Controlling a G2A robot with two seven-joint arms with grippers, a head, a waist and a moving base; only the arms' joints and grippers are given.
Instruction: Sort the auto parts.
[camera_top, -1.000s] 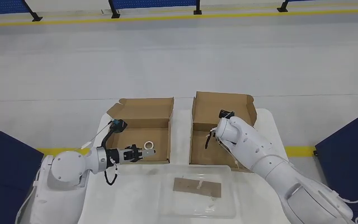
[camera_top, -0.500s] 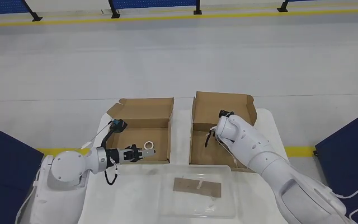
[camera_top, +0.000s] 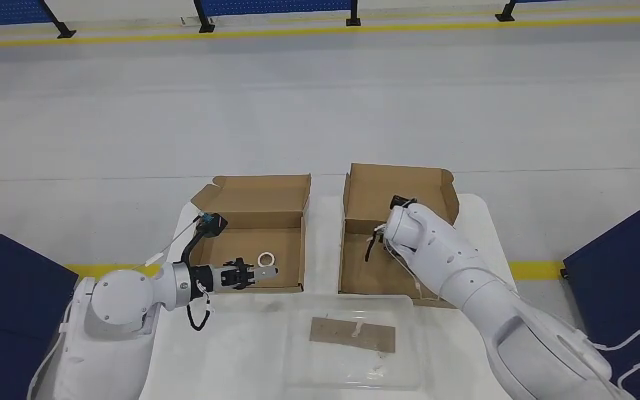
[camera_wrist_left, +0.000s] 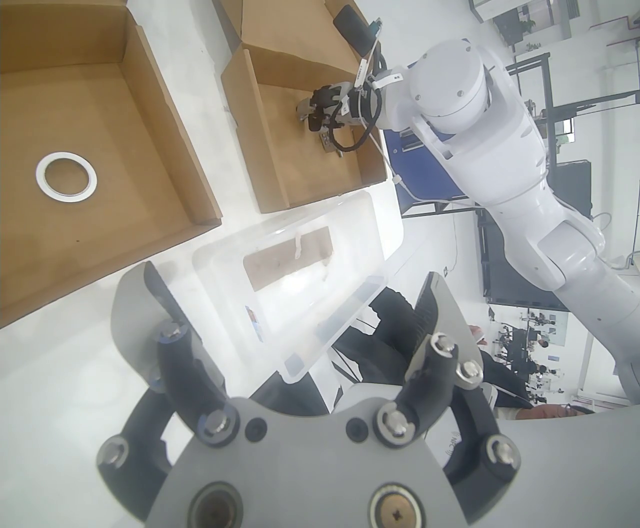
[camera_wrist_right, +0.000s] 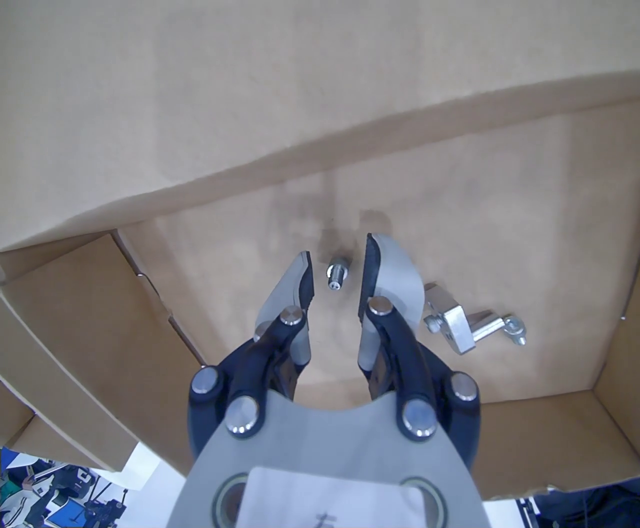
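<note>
A small threaded bolt (camera_wrist_right: 336, 276) sits on the floor of the right cardboard box (camera_top: 400, 186), between the fingers of the right pincer (camera_wrist_right: 336, 272), which stands part open and touches it on neither side. A metal bracket (camera_wrist_right: 457, 325) lies just beside one finger, so two parts look sorted here. A white ring (camera_wrist_left: 66, 176) rests in the left box (camera_wrist_left: 165, 125). The clear bin (camera_wrist_left: 386, 235) holds a cardboard slip (camera_wrist_left: 280, 255) and little else I can make out, so the job seems nearly done. The left pincer (camera_wrist_left: 295, 287) hangs wide and empty over the worktop (camera_wrist_left: 65, 350). The box walls leave the right pincer some room.
</note>
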